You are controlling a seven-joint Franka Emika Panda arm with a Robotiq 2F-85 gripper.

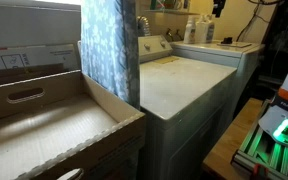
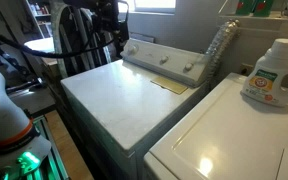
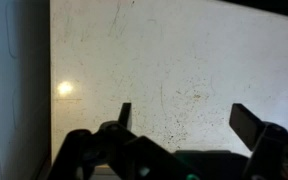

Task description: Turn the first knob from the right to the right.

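Laundry room: white dryer with a flat speckled top and, at the back, a raised white control panel point(image 2: 166, 60). Second white appliance point(image 2: 234, 140) right beside it, carrying a white detergent bottle with white cap point(image 2: 272, 72). An exterior view also shows a blue patterned curtain point(image 1: 109, 45) and an open cardboard box point(image 1: 44, 120) next to the dryer. Green status light on the robot base point(image 1: 279, 130) shows in both exterior views. Target is the small rightmost knob on the control panel point(image 2: 191, 68), too small to read its setting. It's outside the wrist view, so I can't tell its bearing from the end effector point(image 3: 184, 120). Wrist view: only the top surface lies ahead of the dark fingers point(image 3: 124, 115), with a bright light reflection point(image 3: 65, 88) off to the side of one finger and a dark band beyond that. End effector jaws are spread wide, nothing between them, no contact visible. Can't pick it out clearly in either exterior view.
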